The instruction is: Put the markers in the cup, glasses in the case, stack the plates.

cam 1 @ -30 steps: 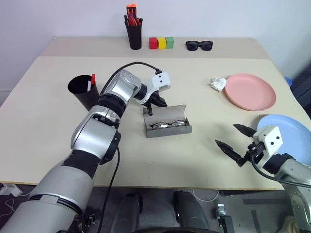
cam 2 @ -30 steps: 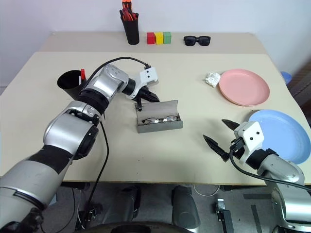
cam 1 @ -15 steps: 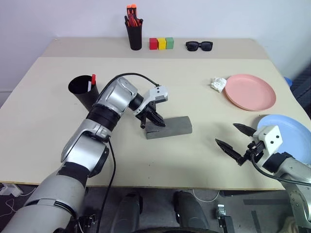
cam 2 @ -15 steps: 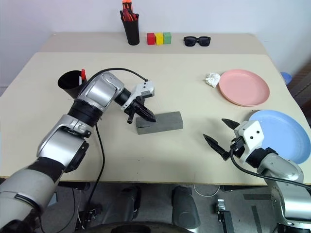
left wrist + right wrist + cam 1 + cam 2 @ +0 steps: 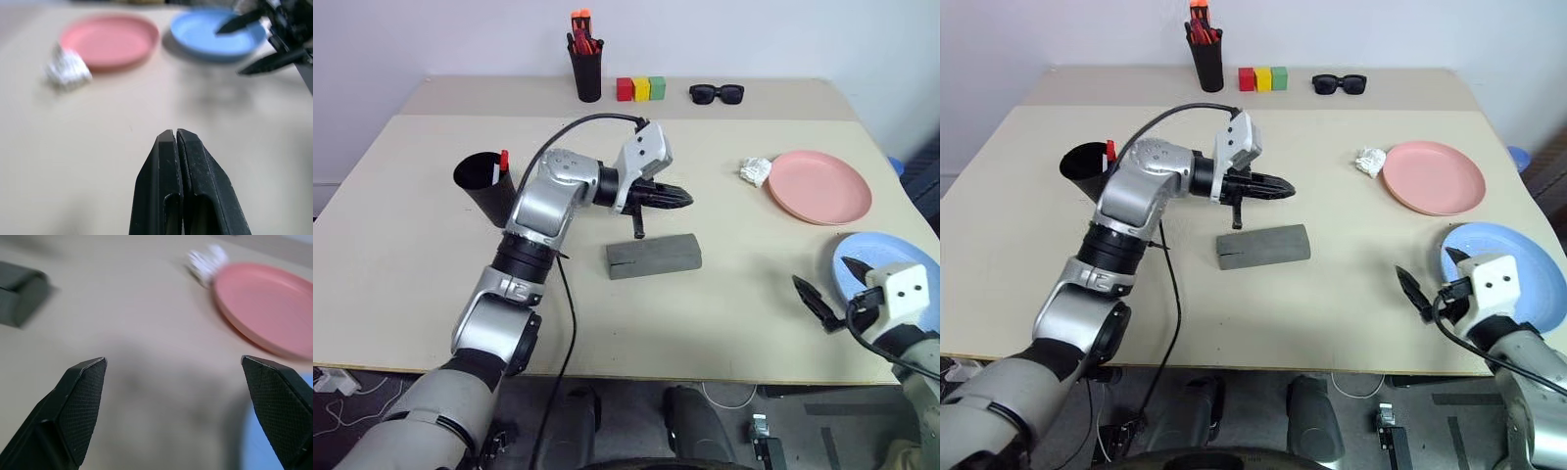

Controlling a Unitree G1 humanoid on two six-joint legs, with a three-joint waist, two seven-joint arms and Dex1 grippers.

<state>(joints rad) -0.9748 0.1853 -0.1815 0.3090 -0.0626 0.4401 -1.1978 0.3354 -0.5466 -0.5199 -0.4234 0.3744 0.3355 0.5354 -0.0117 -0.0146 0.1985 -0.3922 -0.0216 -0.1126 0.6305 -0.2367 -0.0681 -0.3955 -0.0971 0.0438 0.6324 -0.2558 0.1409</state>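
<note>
The grey case (image 5: pixel 654 256) lies closed mid-table, and the glasses are hidden. My left gripper (image 5: pixel 682 199) is shut on nothing; it hovers level just beyond the case and points right. In its wrist view the fingertips (image 5: pixel 176 142) are pressed together. The black cup (image 5: pixel 481 182) stands at the left with a red-capped marker (image 5: pixel 501 162) in it. The pink plate (image 5: pixel 819 185) lies far right. The blue plate (image 5: pixel 883 250) lies nearer, and my right gripper (image 5: pixel 832 287) hangs open over its left edge. The right wrist view looks between the spread fingers (image 5: pixel 83 391) toward the pink plate (image 5: pixel 269 308).
A crumpled white paper (image 5: pixel 755 170) lies beside the pink plate. Along the back edge stand a black pen holder with orange pens (image 5: pixel 586 73), three coloured blocks (image 5: pixel 639 88) and black sunglasses (image 5: pixel 716 93).
The case, open with the glasses inside a second ago, is now shut. My left gripper rose off it and swung to point right. My right gripper moved right, toward the blue plate.
</note>
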